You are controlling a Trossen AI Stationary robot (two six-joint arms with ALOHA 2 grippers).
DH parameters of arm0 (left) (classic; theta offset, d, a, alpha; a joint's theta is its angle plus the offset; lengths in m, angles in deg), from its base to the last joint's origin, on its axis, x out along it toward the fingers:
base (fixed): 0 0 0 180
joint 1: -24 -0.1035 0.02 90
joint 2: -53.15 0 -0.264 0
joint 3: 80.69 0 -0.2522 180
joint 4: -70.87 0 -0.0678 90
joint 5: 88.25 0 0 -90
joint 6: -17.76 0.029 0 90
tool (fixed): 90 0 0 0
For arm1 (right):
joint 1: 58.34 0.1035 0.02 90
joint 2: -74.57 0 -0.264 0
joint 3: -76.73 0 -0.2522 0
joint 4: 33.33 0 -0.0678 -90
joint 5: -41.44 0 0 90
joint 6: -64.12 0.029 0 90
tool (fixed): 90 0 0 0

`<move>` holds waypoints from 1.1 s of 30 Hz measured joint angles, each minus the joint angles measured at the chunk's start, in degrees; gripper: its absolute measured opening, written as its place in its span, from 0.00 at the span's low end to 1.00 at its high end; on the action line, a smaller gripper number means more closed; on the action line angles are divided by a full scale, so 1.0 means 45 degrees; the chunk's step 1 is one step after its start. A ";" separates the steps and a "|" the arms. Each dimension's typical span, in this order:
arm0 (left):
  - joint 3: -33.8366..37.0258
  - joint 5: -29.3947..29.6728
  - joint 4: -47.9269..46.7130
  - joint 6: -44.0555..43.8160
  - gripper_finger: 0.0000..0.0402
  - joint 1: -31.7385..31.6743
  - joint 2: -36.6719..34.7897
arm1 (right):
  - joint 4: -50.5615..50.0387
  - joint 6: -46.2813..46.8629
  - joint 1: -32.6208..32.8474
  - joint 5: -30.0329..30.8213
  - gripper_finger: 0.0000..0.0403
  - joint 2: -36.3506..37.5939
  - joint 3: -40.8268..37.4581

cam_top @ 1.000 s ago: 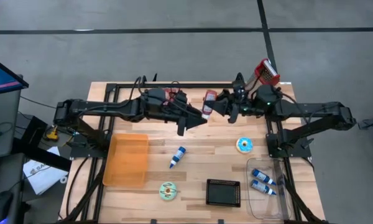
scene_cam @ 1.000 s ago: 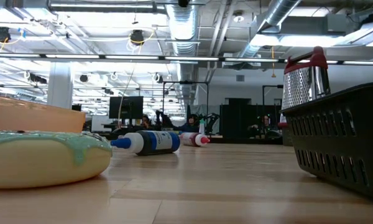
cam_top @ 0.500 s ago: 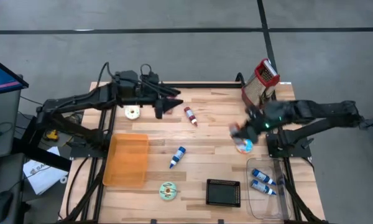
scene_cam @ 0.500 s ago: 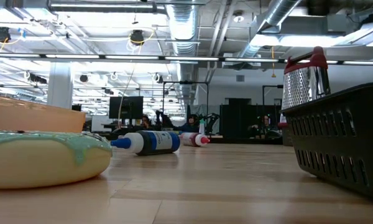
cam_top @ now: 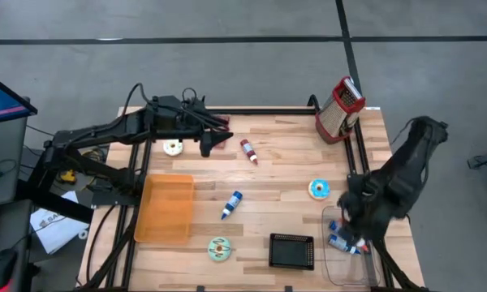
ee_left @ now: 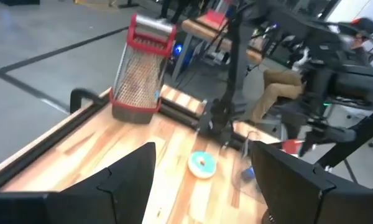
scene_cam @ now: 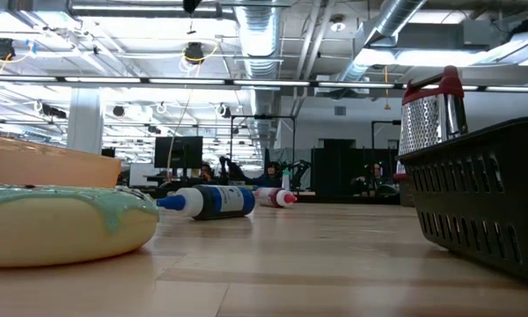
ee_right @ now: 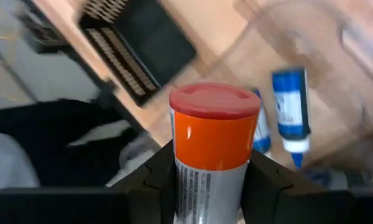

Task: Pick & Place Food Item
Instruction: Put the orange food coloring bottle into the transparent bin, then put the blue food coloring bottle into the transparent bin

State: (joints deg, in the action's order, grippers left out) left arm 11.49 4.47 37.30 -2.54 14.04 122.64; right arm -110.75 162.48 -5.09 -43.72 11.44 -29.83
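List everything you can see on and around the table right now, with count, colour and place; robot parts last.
Doughnut: 3; green-iced at the near edge, blue-iced right of centre, white far left.
Blue bottle: 3; one at table centre, two in the clear bin.
Red bottle on table: 1, red and white, far centre.
Orange tray: 1, left side.
Black basket: 1, near edge, right of centre.
Clear bin: 1, transparent, near right corner.
Grater: 1, metal with red trim, far right corner.
Held bottle: 1, orange with red cap, in the right jaws.
Left gripper: dark, open, far left beside the white doughnut.
Right gripper: dark, over the clear bin.
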 joint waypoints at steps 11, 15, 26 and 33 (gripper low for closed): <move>0.0238 0.0015 0.0403 -0.0247 0.64 -0.0034 0.0068 | 0.2119 0.0259 0.1229 0.0038 0.31 -0.4165 0.0000; 0.0238 0.0015 0.0449 -0.0338 0.64 -0.0034 0.0068 | 0.2632 0.1030 0.1906 -0.0125 0.32 -0.5246 0.0000; 0.0233 -0.0150 0.0455 -0.0493 0.65 -0.0034 0.0068 | 0.2892 0.3366 0.2868 -0.0110 0.44 -0.5718 0.0000; 0.0233 -0.0168 0.0312 -0.0385 0.64 -0.0034 0.0058 | 0.2866 0.3392 0.2808 0.0098 0.54 -0.5595 0.0000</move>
State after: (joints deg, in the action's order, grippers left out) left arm 12.54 3.72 38.71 -4.27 13.89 122.90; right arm -97.85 177.75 7.54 -43.29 -13.74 -29.83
